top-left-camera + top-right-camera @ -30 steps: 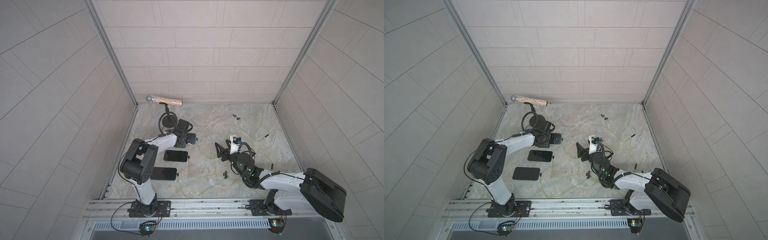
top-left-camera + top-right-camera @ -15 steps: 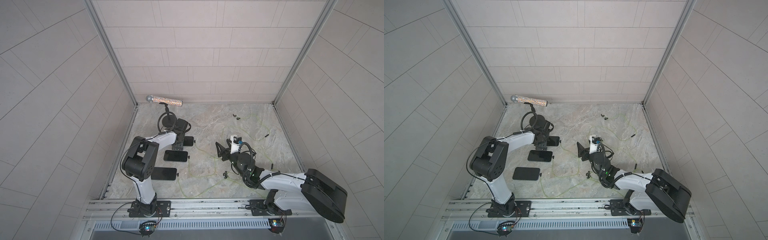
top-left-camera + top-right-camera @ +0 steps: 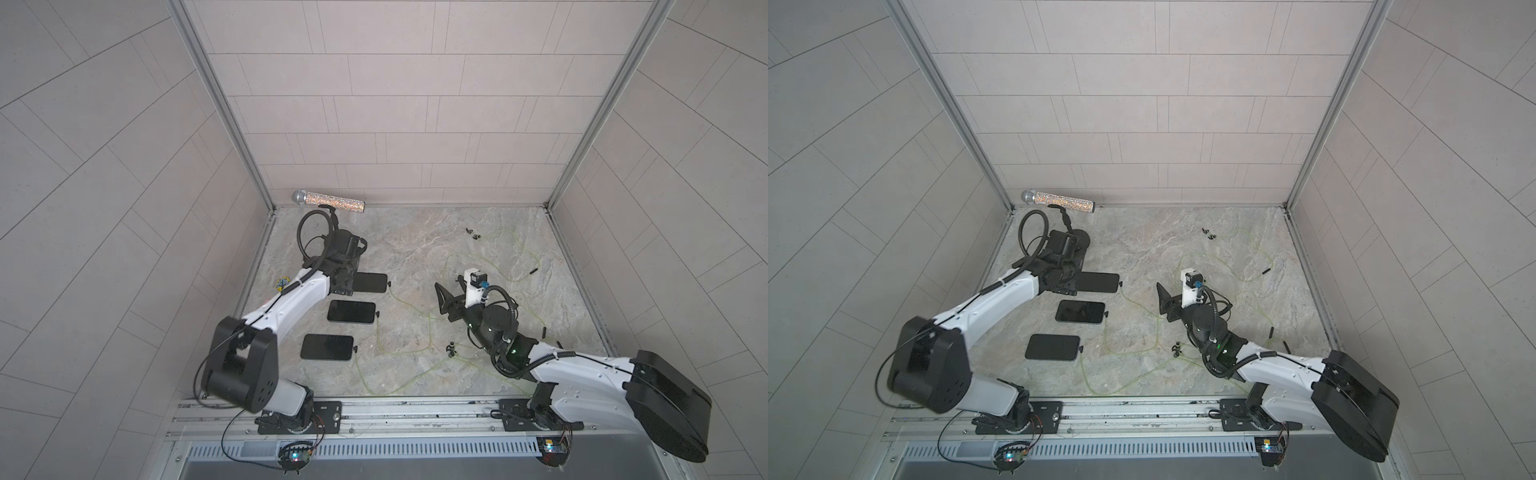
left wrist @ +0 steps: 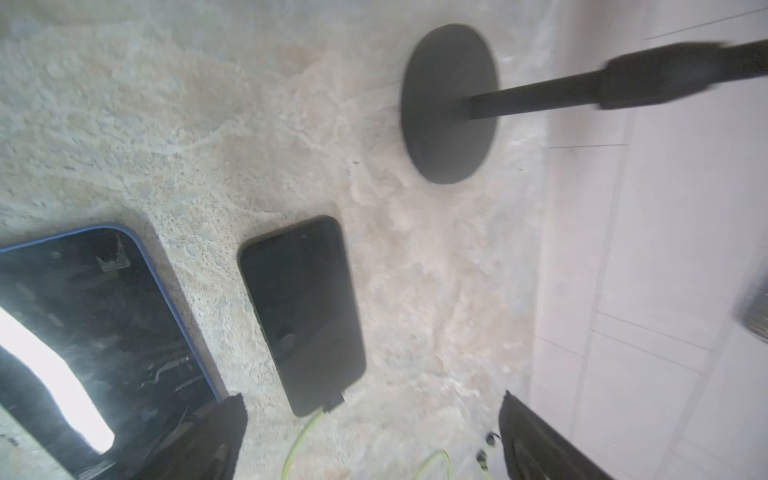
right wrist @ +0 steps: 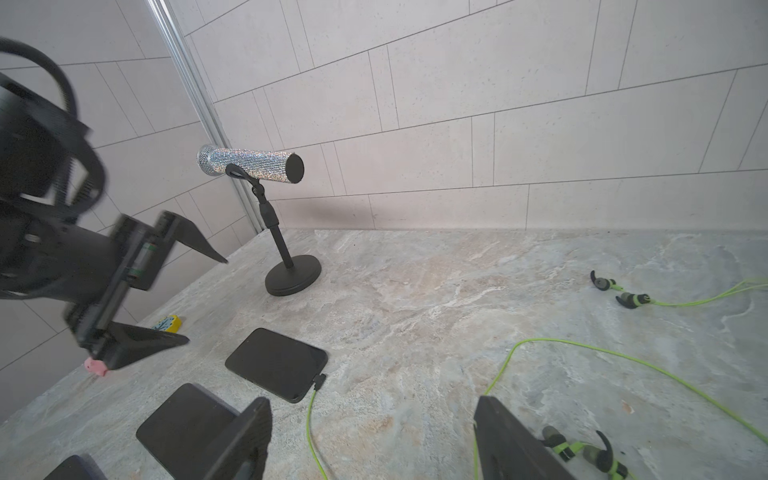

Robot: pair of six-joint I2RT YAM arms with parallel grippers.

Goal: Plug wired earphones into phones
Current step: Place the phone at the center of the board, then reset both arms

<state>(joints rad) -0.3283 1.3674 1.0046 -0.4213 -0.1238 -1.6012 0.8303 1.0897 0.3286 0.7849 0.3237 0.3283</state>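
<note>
The far phone [image 3: 371, 282], middle phone [image 3: 351, 311] and near phone [image 3: 327, 347] lay flat in a row on the left of the stone-look surface [image 3: 415, 249]. Each had a small black plug [image 5: 319, 380] at its end, with yellow-green earphone cables [image 5: 308, 419] trailing toward the middle. Above the far phone's other end the left gripper [image 5: 206, 302] hung with jaws spread wide, nothing in them. Mid-surface, the right gripper [image 5: 371, 409] had jaws apart, empty too. A sparkly microphone [image 5: 249, 164] on its stand [image 5: 293, 276] stood in the back corner.
</note>
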